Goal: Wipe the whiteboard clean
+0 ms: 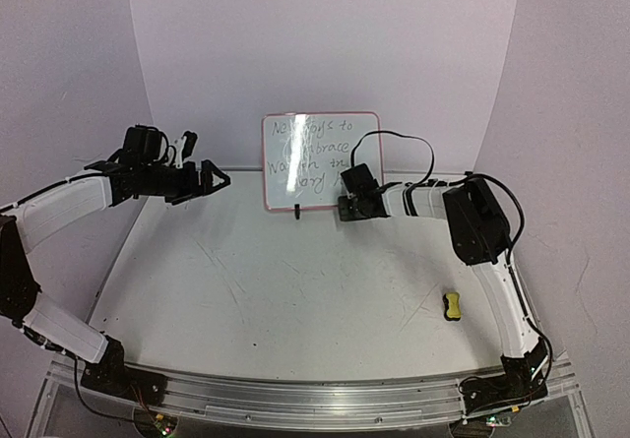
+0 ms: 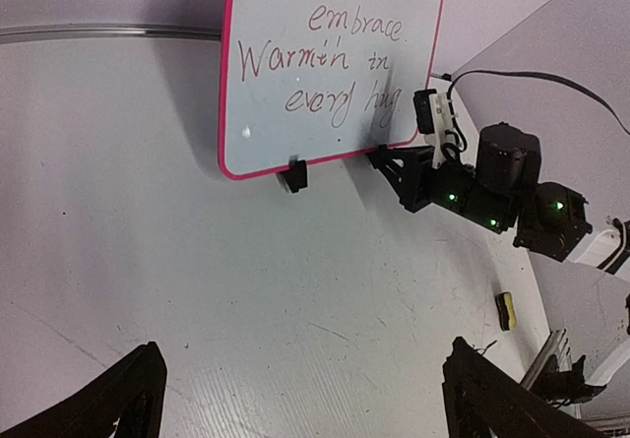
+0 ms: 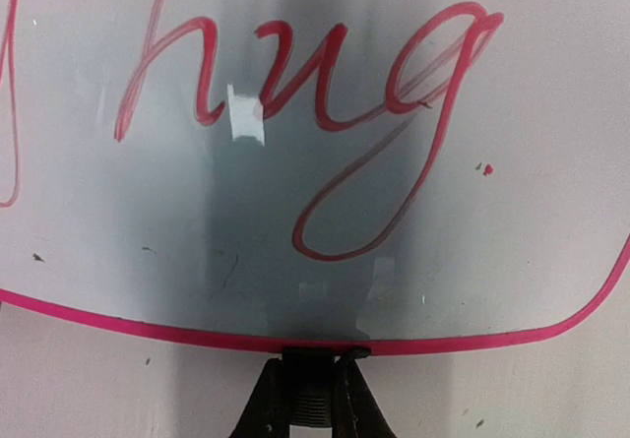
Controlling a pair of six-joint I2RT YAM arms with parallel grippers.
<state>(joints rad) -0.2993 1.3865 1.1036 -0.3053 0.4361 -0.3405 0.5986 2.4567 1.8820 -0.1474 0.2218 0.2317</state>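
Nearest the arm bases, a small yellow eraser (image 1: 452, 305) lies on the tabletop (image 1: 276, 290), on the right-hand side beside the right arm's lower link and well apart from both end effectors. Farther in, the left end effector (image 1: 215, 184) hovers above the tabletop's left rear area with its fingers spread wide and nothing between them. It points toward the whiteboard (image 1: 320, 157), which is off to its right and a little beyond it. The right end effector (image 1: 346, 205) is low at the board's bottom right corner. In the right wrist view its fingers are pinched onto the black foot (image 3: 310, 361) under the red frame, so it seems to be steadying the board. The whiteboard stands upright at the back centre, its long axis running left to right and its written face turned toward the arms. Judging from this, the eraser lies nearer the arm bases and to the right of the occupied right end effector, and the free left one would have to cross the tabletop to reach it.
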